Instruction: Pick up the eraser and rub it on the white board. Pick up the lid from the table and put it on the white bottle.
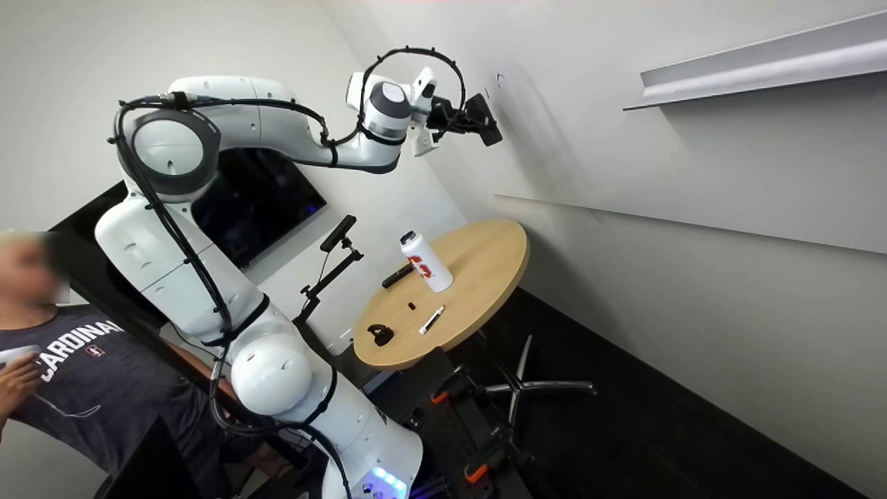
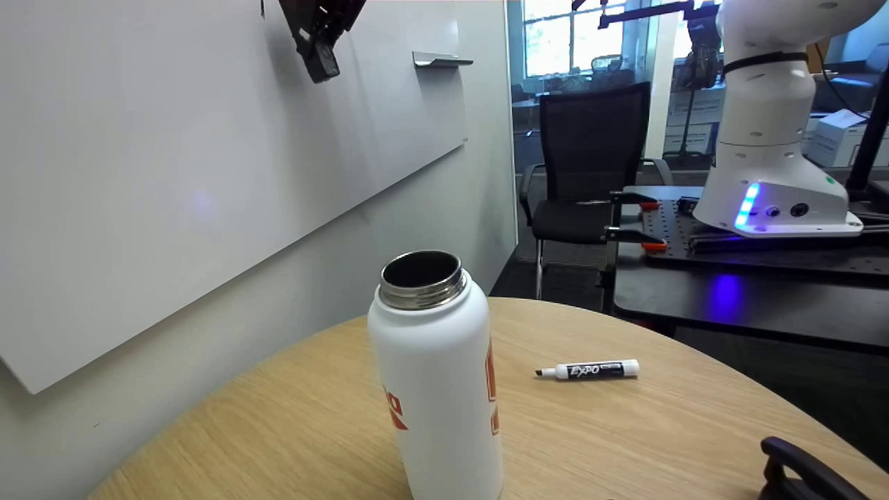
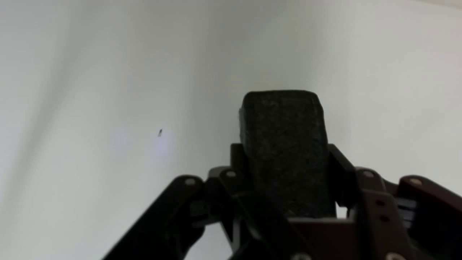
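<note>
The eraser [image 3: 287,141] is a dark block that juts out beyond the fingertips of my gripper [image 3: 286,159], which is shut on its two sides. In both exterior views the eraser [image 1: 485,119] is held high, close in front of the white board [image 2: 173,139]; whether it touches I cannot tell. A small dark mark [image 3: 160,132] shows left of the eraser in the wrist view. The white bottle [image 2: 441,389] stands upright with an open metal mouth and red print. A black lid with a loop handle [image 1: 382,337] lies on the table, cut off in an exterior view [image 2: 809,467].
On the round wooden table [image 1: 485,263] lie an uncapped marker [image 1: 432,320], a tiny dark cap [image 1: 411,305] and a long black object [image 1: 397,276] behind the bottle. A metal tray [image 1: 762,66] sticks out from the board. A person [image 1: 90,367] stands behind the arm.
</note>
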Robot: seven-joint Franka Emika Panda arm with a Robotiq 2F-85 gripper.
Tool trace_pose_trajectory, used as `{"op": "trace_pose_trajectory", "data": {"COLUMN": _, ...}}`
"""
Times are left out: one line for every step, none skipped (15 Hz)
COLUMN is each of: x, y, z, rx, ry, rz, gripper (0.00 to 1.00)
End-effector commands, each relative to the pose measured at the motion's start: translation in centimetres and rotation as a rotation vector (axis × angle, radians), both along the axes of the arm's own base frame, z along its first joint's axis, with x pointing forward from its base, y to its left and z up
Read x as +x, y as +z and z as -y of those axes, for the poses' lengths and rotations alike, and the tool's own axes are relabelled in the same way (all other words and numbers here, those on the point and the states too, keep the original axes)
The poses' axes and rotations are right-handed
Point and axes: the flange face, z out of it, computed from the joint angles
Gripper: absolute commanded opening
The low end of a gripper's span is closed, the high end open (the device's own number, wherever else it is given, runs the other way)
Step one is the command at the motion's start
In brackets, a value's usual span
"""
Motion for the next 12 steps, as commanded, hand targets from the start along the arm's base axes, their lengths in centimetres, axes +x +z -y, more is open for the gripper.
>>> {"op": "trace_pose_trajectory", "data": {"x": -3.3, "y": 0.9, "z": -0.7, "rx": -0.076, "ry": 0.083, "rz": -0.078, "gripper": 0.31}}
{"op": "trace_pose_trajectory", "data": {"x": -4.2, "y": 1.2, "z": -0.9, "rx": -0.102, "ry": 0.102, "rz": -0.119, "gripper": 0.31}}
{"op": "trace_pose_trajectory", "data": {"x": -5.0, "y": 1.5, "z": -1.0, "rx": -0.130, "ry": 0.118, "rz": -0.161, "gripper": 0.31}}
{"op": "trace_pose_trajectory", "data": {"x": -5.9, "y": 1.7, "z": -1.2, "rx": -0.154, "ry": 0.145, "rz": -0.221, "gripper": 0.31}}
{"op": "trace_pose_trajectory", "data": {"x": -6.6, "y": 1.8, "z": -1.5, "rx": -0.168, "ry": 0.176, "rz": -0.288, "gripper": 0.31}}
{"op": "trace_pose_trajectory", "data": {"x": -7.1, "y": 2.1, "z": -1.4, "rx": -0.191, "ry": 0.196, "rz": -0.342, "gripper": 0.31}}
{"op": "trace_pose_trajectory", "data": {"x": -7.3, "y": 2.5, "z": -1.0, "rx": -0.221, "ry": 0.217, "rz": -0.397, "gripper": 0.31}}
{"op": "trace_pose_trajectory", "data": {"x": -6.2, "y": 1.7, "z": -1.9, "rx": -0.183, "ry": 0.178, "rz": -0.331, "gripper": 0.56}}
{"op": "trace_pose_trajectory", "data": {"x": -6.8, "y": 2.0, "z": -1.7, "rx": -0.203, "ry": 0.194, "rz": -0.365, "gripper": 0.56}}
{"op": "trace_pose_trajectory", "data": {"x": -7.0, "y": 2.3, "z": -1.5, "rx": -0.210, "ry": 0.201, "rz": -0.376, "gripper": 0.56}}
{"op": "trace_pose_trajectory", "data": {"x": -7.1, "y": 2.4, "z": -1.4, "rx": -0.212, "ry": 0.202, "rz": -0.378, "gripper": 0.56}}
{"op": "trace_pose_trajectory", "data": {"x": -7.1, "y": 2.3, "z": -1.4, "rx": -0.215, "ry": 0.206, "rz": -0.379, "gripper": 0.56}}
